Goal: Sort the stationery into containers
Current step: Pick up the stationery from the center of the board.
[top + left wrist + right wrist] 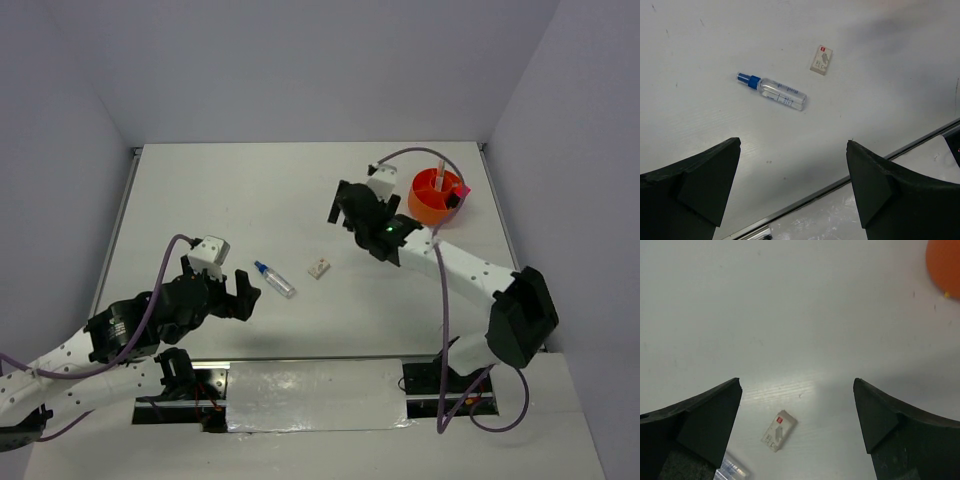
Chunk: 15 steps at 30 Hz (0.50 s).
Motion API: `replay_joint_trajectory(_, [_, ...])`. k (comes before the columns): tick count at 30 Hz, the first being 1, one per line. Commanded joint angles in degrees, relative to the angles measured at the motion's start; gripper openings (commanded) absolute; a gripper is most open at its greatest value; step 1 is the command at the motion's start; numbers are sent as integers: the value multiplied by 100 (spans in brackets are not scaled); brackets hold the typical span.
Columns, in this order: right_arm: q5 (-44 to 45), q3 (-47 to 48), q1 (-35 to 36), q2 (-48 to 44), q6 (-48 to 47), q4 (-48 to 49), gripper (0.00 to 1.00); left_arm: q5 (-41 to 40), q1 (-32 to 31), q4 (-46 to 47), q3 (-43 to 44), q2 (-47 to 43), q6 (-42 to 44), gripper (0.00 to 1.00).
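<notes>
Two grippers, left (794,145) and right (797,382), hang spread and empty. Ahead-right of our right gripper sits the orange tub (436,196), which holds a pink-capped highlighter (460,192) and a thin pale stick (440,172). Ahead of our left gripper lies the blue-capped clear tube (772,91). It looks light and slick and may roll, so we'd pinch it mid-barrel. Beneath the right gripper lies the small whitish block (778,430), seemingly stiff; we'd take its long sides.

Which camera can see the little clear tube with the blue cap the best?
The left wrist view: the whole blue-capped tube lies in plain sight, cap and label clear. The top view shows it tiny. The right wrist view catches only one end at its bottom edge.
</notes>
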Motion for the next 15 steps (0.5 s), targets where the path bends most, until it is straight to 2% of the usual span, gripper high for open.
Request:
replay_joint_trajectory(1, [1187, 238, 689, 701, 1656, -832, 100, -88, 30, 116, 72, -41, -41, 99])
replay_joint_trajectory(4, [1242, 1255, 1400, 1784, 2582, -2044, 100, -97, 30, 98, 63, -6, -59, 99])
replay_joint_trajectory(7, [1137, 1706, 1621, 2637, 3038, -2476, 100, -71, 30, 89, 63, -14, -85, 99])
replay_joint_trajectory(10, [1102, 1918, 1736, 3061, 3416, -2645, 100, -44, 30, 124, 46, -102, -77, 99])
replay_joint_trajectory(15, [865, 1383, 1710, 2973, 3208, -1899, 97, 52, 30, 177, 19, -146, -41, 99])
